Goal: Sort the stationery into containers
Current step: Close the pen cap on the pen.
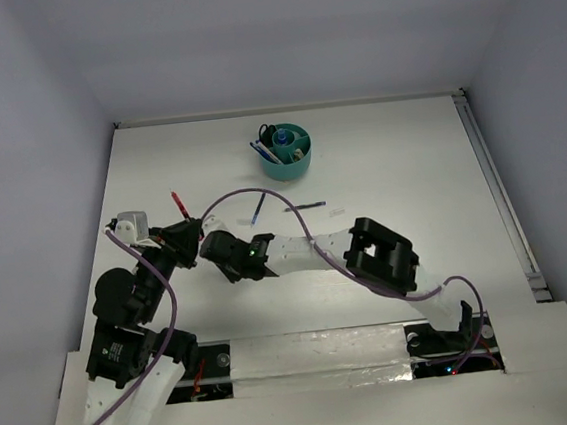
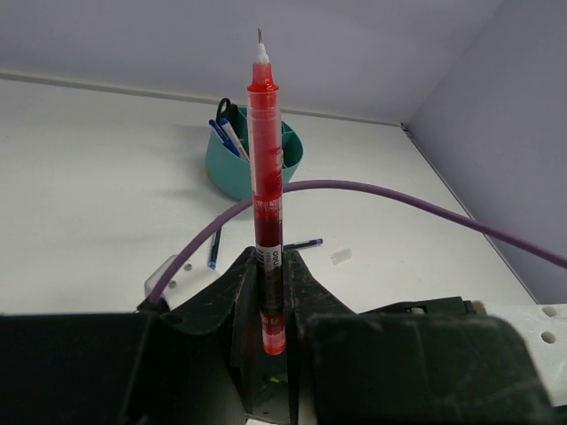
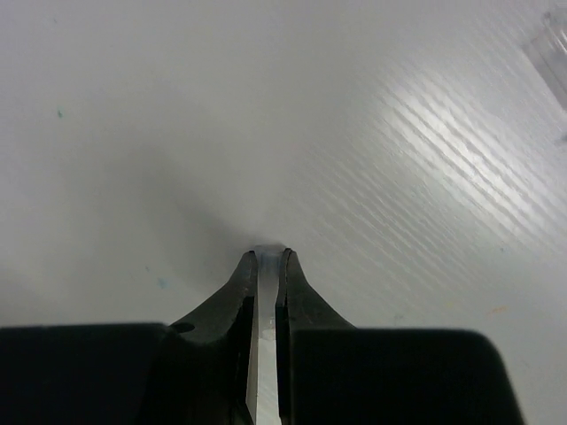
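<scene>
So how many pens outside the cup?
3: red pen in the left gripper; blue pen and dark pen lying on the table, near side of the cup. Others may be hidden.

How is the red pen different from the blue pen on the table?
The slim red pen is in the air; the slim blue pen lies flat on the white table. The left gripper clamps the red pen; nothing touches the blue pen. Both are outside the round teal cup.

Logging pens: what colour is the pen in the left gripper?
Red pen, clearest in the left wrist view.
</scene>
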Action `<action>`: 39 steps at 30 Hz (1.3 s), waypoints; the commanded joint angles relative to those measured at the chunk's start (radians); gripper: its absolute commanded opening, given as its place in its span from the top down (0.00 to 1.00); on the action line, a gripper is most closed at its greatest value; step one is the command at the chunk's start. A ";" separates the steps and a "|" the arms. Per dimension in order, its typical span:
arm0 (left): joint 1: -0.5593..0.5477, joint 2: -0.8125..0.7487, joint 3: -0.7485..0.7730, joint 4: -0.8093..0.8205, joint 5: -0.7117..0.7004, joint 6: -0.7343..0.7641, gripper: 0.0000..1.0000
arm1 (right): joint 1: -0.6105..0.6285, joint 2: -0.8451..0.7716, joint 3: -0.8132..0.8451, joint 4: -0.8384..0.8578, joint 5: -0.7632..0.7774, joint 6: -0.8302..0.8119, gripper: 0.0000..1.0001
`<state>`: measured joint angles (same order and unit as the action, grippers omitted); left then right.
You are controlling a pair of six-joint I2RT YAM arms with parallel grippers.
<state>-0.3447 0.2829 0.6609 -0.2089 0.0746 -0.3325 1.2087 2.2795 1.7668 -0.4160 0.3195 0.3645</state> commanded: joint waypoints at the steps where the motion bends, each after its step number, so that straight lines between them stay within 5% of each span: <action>1: 0.006 0.010 0.054 0.037 0.045 -0.022 1.00 | -0.018 -0.039 -0.188 -0.026 -0.013 0.010 1.00; 10: 0.006 0.076 -0.030 0.201 0.312 -0.181 1.00 | -0.078 -0.438 -0.640 0.454 -0.043 0.082 1.00; 18: 0.006 0.094 -0.334 0.635 0.531 -0.430 1.00 | -0.159 -0.782 -0.897 0.667 0.015 0.151 1.00; 29: -0.026 0.176 -0.435 0.818 0.547 -0.421 1.00 | -0.228 -1.075 -0.926 0.813 0.012 0.125 1.00; 39: -0.076 0.194 -0.394 0.741 0.498 -0.369 1.00 | -0.238 -0.977 -0.723 0.942 -0.095 0.151 1.00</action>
<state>-0.3981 0.4816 0.2340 0.5041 0.5842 -0.7319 0.9737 1.2667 0.9501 0.4103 0.2680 0.5053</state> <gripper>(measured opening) 0.081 0.144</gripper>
